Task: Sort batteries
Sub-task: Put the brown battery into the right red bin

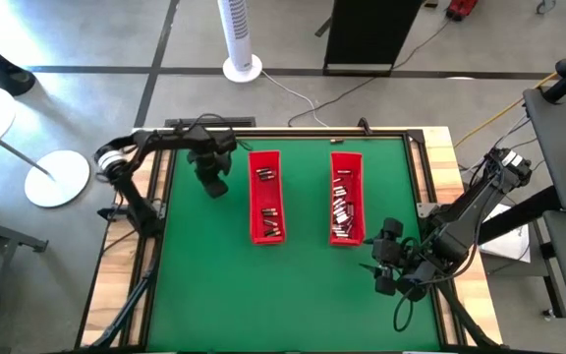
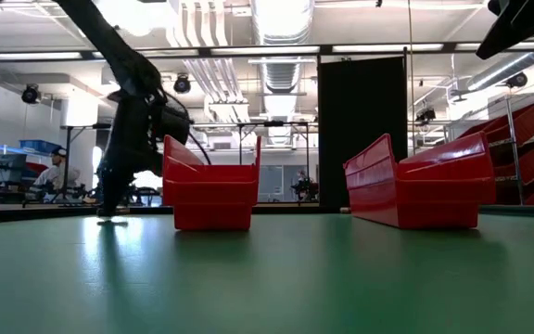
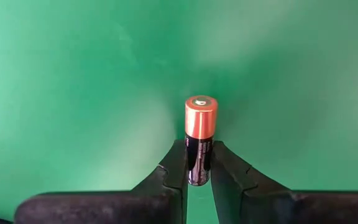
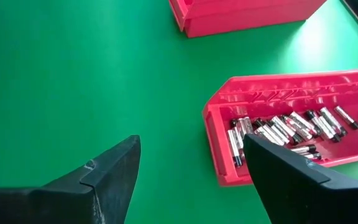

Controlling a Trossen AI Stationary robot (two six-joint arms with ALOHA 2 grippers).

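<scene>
Battery [image 3: 200, 137], copper top, sits clamped btwn left gripper [image 3: 199, 163] fingers over the green mat, approx 9 o'clock of left red tray [image 1: 267, 196], prob. singled out for sorting. Right gripper [image 4: 191, 171] spread wide, empty, 5 o'clock of right tray [image 1: 346, 197] w/ remaining batteries [image 1: 343, 208].

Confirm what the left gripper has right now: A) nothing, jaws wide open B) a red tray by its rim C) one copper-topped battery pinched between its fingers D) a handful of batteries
C: the left wrist view shows the left gripper closed on a single copper-topped battery above the green mat.
</scene>
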